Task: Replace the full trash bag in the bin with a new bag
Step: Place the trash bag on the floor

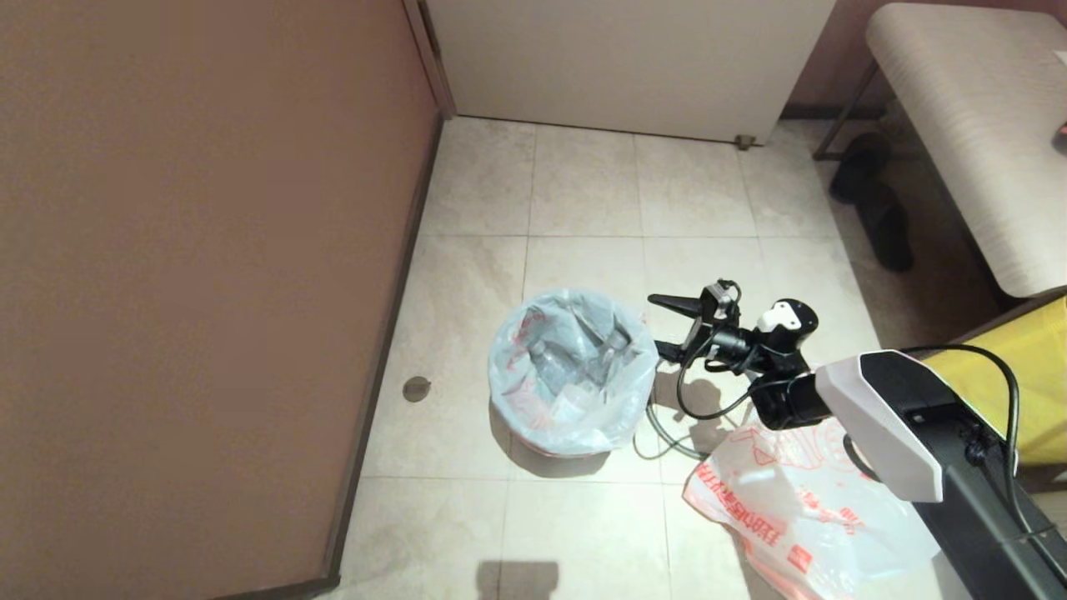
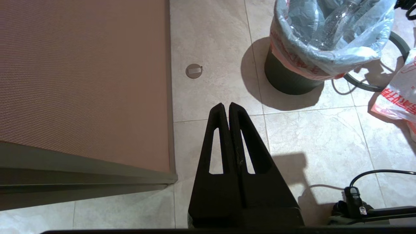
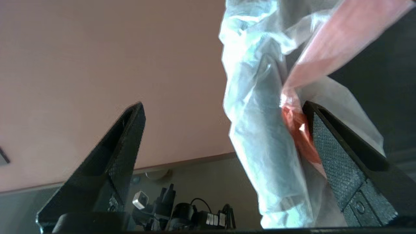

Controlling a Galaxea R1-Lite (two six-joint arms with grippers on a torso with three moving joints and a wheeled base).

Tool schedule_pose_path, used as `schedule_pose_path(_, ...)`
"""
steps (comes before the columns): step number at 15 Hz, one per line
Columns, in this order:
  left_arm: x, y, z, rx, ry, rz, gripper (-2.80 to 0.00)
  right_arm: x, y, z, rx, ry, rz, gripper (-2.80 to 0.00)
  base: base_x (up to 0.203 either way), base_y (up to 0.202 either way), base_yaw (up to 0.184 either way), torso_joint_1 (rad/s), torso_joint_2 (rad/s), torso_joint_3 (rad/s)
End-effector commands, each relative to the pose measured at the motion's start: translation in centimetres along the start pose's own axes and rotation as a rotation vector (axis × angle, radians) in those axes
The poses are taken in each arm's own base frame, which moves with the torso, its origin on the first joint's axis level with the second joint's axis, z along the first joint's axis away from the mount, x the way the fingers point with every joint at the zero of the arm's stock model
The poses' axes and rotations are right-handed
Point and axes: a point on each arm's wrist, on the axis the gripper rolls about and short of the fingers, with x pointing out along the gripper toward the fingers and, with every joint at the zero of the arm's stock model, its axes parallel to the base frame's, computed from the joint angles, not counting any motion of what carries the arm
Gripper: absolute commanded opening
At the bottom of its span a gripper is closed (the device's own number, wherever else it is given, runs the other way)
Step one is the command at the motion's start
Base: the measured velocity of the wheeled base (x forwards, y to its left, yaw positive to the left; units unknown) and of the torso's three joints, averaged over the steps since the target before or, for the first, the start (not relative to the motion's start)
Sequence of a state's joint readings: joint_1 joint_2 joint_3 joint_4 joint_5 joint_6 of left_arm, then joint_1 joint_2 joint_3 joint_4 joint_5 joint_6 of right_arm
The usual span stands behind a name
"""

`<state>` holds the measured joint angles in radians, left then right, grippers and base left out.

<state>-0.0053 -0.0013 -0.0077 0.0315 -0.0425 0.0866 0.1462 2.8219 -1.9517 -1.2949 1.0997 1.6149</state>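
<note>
Right tool (image 1: 663, 325) spread wide at the right side of the small round black plastic bin (image 2: 286, 76), holding nothing; in the right wrist view a fold of the thin translucent white full trash bag (image 1: 575, 367) with its pink-red handle (image 3: 341, 39) lies between the fingers (image 3: 338, 152), touching one pad. Left tool (image 2: 226, 107) clenched, empty, near side, well apart from bin. Full bag sits in the bin, mouth up, rim folded over the outside, clear plastic bottles (image 1: 546, 358) inside. Bin upright on beige tiled floor (image 1: 583, 192). Grey ring (image 2: 395, 45) lies on floor just right of bin. Thin white new bag with orange-red cartoon print (image 1: 783, 508) lies crumpled flat, near-right of bin. Brown wall panel (image 1: 200, 275) left. Round floor plug (image 1: 416, 388) left of bin. Yellow bag (image 1: 1013, 367) far right. Dark slippers (image 1: 875, 200) under pale bench (image 1: 975, 125), far right.
</note>
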Motion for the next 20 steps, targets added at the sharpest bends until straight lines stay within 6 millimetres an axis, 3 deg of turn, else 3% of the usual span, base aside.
schedule_pose_path(1,0.01,0.00,0.01,0.001,0.001,-0.001,-2.80,-0.03,0.37,0.08,-0.003,0.006,0.006,0.00,0.000,0.000,0.000,0.000,0.00,0.000)
schedule_pose_path(6,0.01,0.00,0.00,0.001,0.002,0.000,-2.80,0.03,0.83,-0.04,-0.044,0.061,0.020,0.00,0.000,0.000,0.000,0.000,0.00,0.000)
schedule_pose_path(7,0.01,0.00,0.01,0.001,0.001,-0.001,-2.80,-0.02,0.82,-0.01,-0.046,0.059,0.019,-2.80,0.000,0.000,0.000,0.000,0.00,0.000)
schedule_pose_path(20,0.01,0.00,0.01,0.001,0.000,-0.001,-2.80,0.00,1.09,-0.04,-0.056,0.105,0.020,-2.80,0.000,0.000,0.000,0.000,0.00,0.000)
